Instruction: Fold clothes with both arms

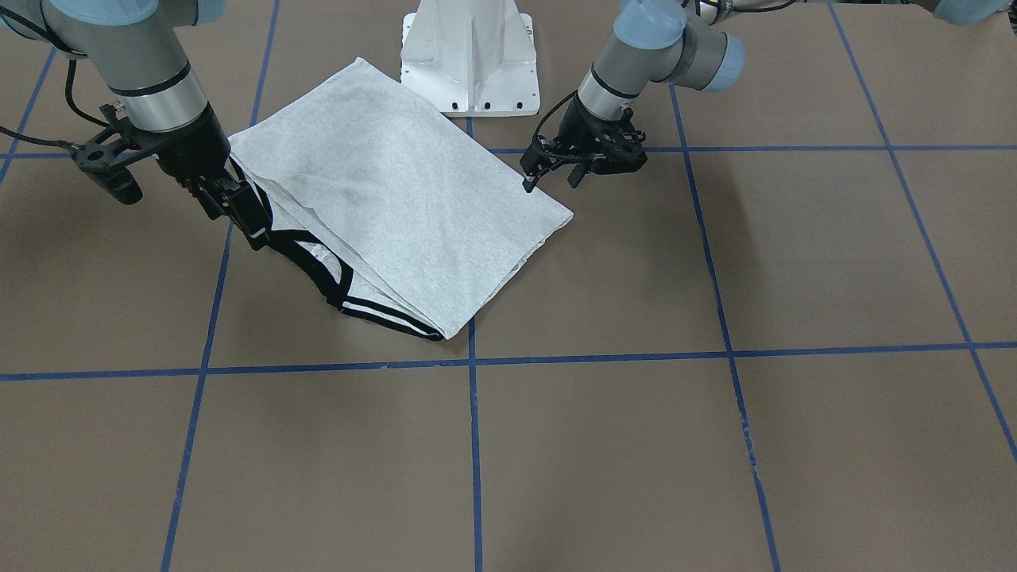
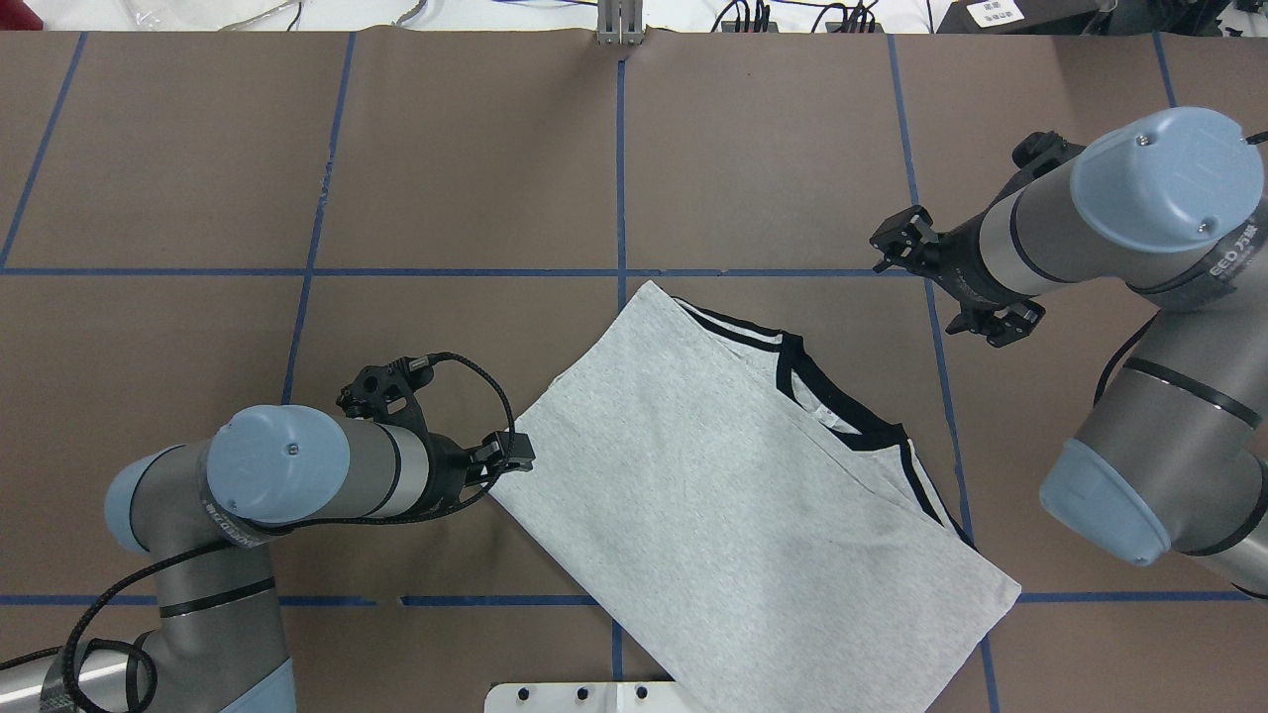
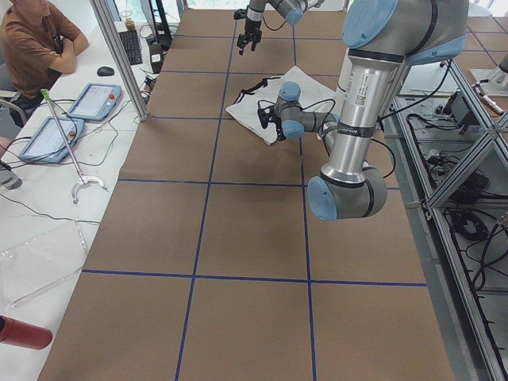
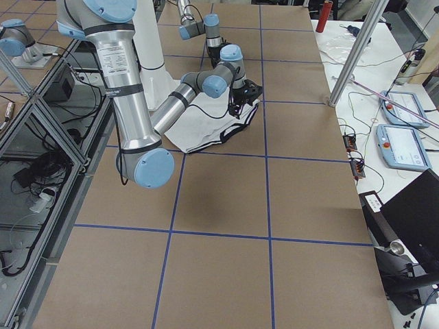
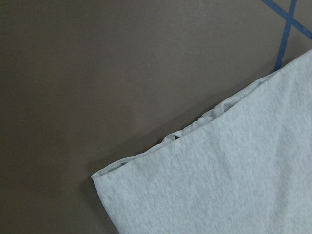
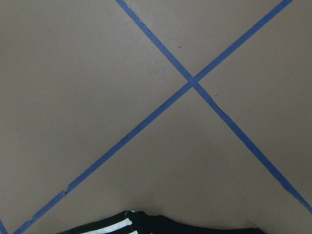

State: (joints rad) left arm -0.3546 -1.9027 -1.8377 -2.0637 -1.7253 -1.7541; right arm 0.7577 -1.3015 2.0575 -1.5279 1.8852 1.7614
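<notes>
The grey T-shirt (image 1: pixel 397 199) lies folded into a flat rectangle near the robot's base (image 2: pixel 713 495). Its black collar and shoulder stripes (image 1: pixel 334 286) show along one edge; the print is hidden. My left gripper (image 1: pixel 552 181) is open and empty, just off the shirt's corner (image 2: pixel 510 454). The left wrist view shows that corner (image 5: pixel 234 185) lying flat. My right gripper (image 1: pixel 238 214) hangs beside the striped edge with its jaws apart and holds nothing. The right wrist view shows only a sliver of black stripe (image 6: pixel 146 226).
The white pedestal (image 1: pixel 469 56) stands just behind the shirt. Blue tape lines (image 1: pixel 474 445) grid the brown table. In the left side view a seated operator (image 3: pixel 32 40), tablets (image 3: pixel 95 99) and a red bottle (image 3: pixel 20 332) are on the white bench beside the table.
</notes>
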